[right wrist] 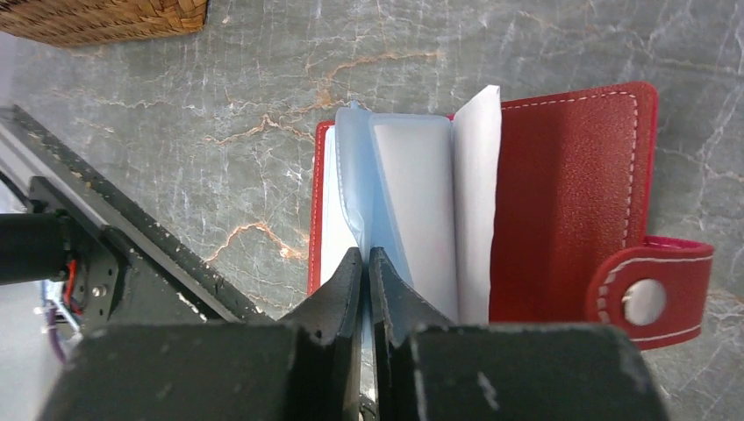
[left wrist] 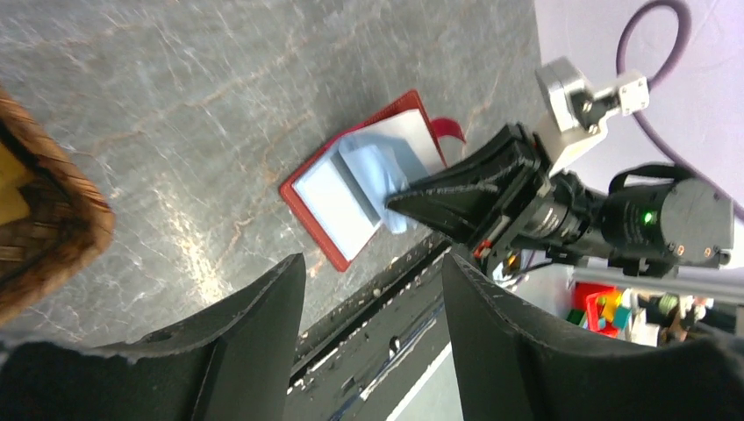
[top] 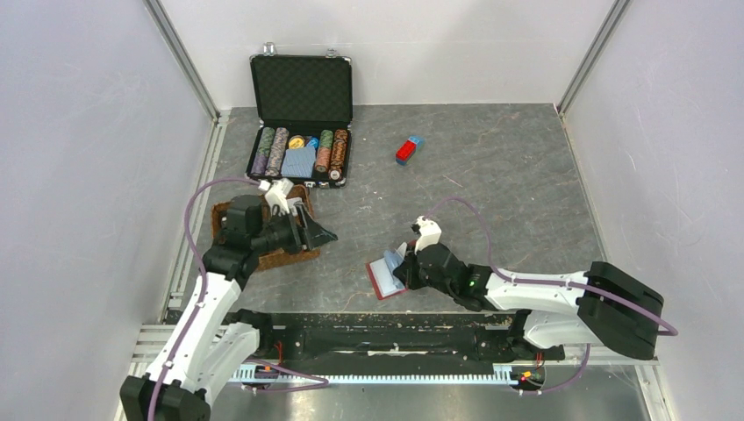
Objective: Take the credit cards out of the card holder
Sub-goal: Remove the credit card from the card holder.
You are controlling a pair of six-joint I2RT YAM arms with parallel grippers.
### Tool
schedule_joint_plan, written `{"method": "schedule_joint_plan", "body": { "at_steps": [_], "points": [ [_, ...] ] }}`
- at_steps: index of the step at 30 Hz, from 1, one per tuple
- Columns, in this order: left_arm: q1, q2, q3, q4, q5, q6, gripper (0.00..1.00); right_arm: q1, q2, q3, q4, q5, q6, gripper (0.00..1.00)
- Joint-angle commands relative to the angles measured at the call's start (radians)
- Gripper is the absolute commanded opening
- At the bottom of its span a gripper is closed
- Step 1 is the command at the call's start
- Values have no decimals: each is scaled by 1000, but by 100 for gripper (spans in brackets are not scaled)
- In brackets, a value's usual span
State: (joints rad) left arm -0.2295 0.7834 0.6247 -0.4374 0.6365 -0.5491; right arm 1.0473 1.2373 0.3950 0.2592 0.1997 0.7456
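The dark red card holder (top: 380,285) lies open on the table in front of the right arm. It also shows in the right wrist view (right wrist: 570,193) and the left wrist view (left wrist: 309,209). Pale blue, see-through plastic sleeve pages stand up from its inside, also seen in the left wrist view (left wrist: 375,171). My right gripper (right wrist: 365,254) is shut on the edge of one pale blue plastic sleeve page, and it also shows in the top view (top: 402,267). My left gripper (top: 320,233) is open and empty, to the left of the holder; its fingers (left wrist: 263,324) frame the table's front edge.
A wicker basket (top: 263,254) sits under the left arm, also seen in the right wrist view (right wrist: 105,17). An open black case (top: 301,88) with poker chips and a blue patterned deck stands at the back. A red-and-blue block (top: 409,149) lies at the back middle.
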Motion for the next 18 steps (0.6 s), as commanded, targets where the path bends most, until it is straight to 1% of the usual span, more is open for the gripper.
{"method": "schedule_joint_plan", "body": {
  "at_steps": [1, 4, 9, 12, 18],
  "points": [
    [-150, 30, 50, -13, -102, -24, 66, -40, -56, -81, 173, -88, 85, 5],
    [-236, 56, 59, -9, -175, -45, 66, -60, -95, -135, 200, -97, 97, 5],
    [-334, 103, 29, 75, -215, -125, 66, -130, -162, -244, 252, -145, 118, 5],
    [-398, 141, 20, 102, -250, -157, 66, -150, -208, -294, 243, -139, 128, 5],
    [-459, 209, -25, 211, -285, -209, 66, -176, -268, -338, 217, -137, 128, 5]
  ]
}}
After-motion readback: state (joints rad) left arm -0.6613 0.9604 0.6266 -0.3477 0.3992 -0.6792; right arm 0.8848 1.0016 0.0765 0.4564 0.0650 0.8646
